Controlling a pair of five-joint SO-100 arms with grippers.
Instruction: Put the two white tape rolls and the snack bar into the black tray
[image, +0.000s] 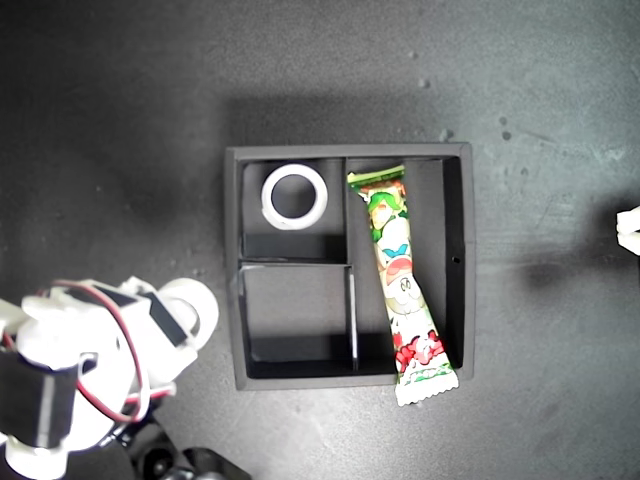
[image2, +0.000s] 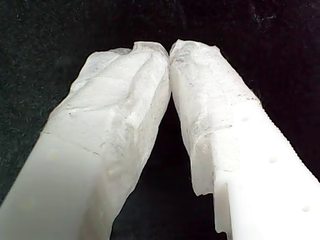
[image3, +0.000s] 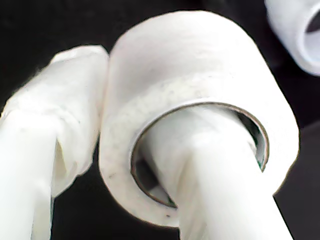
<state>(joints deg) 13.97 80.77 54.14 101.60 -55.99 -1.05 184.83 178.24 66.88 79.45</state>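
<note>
The tape roll (image3: 200, 100) hangs on one finger of my second gripper (image3: 115, 165), pinched through its hole, near the black tray (image: 232, 300); it could slip off if I tilt; my first gripper (image2: 170, 50) is closed on nothing, well apart; the snack bar (image: 402, 285) pokes over the tray wall.
</note>
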